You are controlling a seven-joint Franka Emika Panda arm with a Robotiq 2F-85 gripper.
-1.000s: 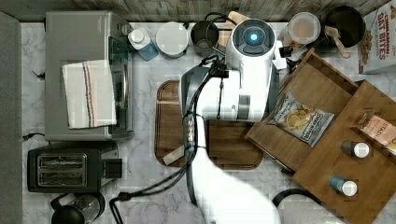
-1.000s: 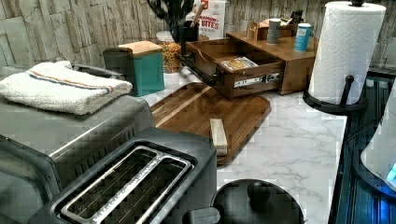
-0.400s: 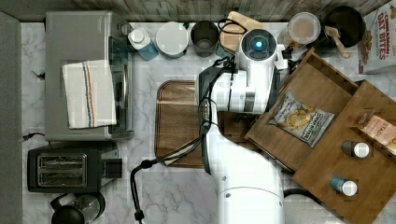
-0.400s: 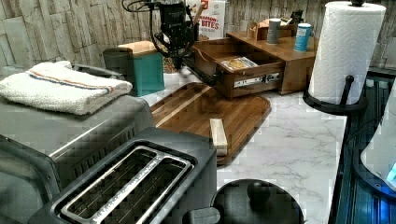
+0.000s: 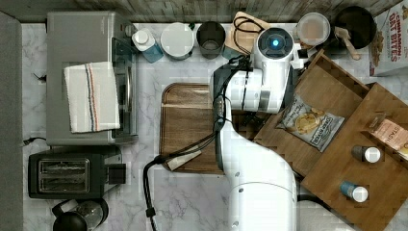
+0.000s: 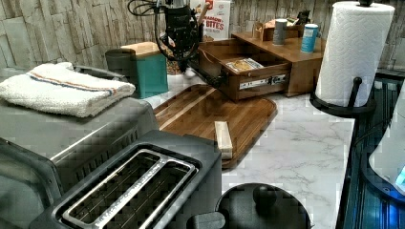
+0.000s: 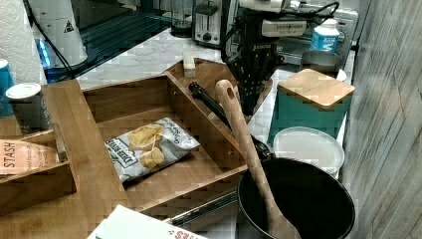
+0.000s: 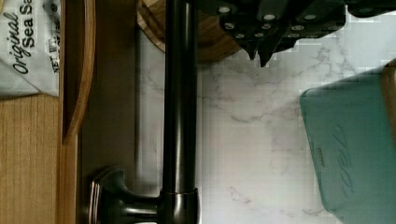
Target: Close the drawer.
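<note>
From the top view, the shallow brown wooden drawer (image 5: 332, 103) stands pulled out, a chip bag (image 5: 310, 122) inside. Left view: black gripper (image 6: 184, 59) hangs just beside the drawer's front. Right view: gripper (image 7: 251, 102) near the black bar handle (image 7: 211, 104). Wrist view: handle (image 8: 180, 107) over marble; finger spread cannot be told.

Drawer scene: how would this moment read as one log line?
drawer: open | chips bag: inside | hand: beside drawer handle, apart
</note>
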